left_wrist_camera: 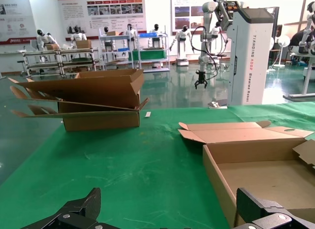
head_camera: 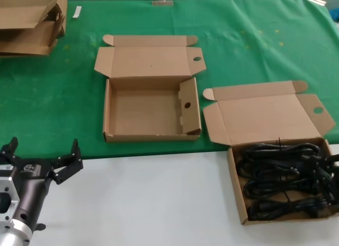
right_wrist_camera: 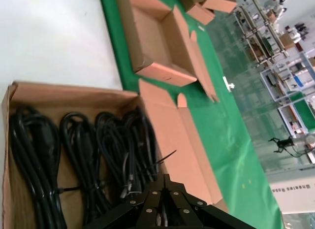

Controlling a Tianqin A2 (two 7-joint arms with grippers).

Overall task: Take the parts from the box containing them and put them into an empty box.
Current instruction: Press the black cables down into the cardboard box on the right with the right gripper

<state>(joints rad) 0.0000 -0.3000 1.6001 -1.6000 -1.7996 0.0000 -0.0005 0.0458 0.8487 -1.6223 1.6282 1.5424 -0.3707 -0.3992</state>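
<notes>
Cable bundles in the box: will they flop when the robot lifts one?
Probably some. Each cable bundle is soft looped cord, so the ends would likely droop. The tie around its middle should keep it from unwinding. They lie packed close, so one might snag its neighbour.

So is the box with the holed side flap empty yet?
Empty: the box with the holed flap shows only bare cardboard floor; the cable bundles all lie in the other box.

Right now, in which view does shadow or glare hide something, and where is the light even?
Head view: the light is even with no glare, and there is only soft shade inside the empty box; the parts merge into one dark mass. Left wrist view: the glossy floor reflects the hall. Right wrist view: the dark right gripper covers some of the parts.
</notes>
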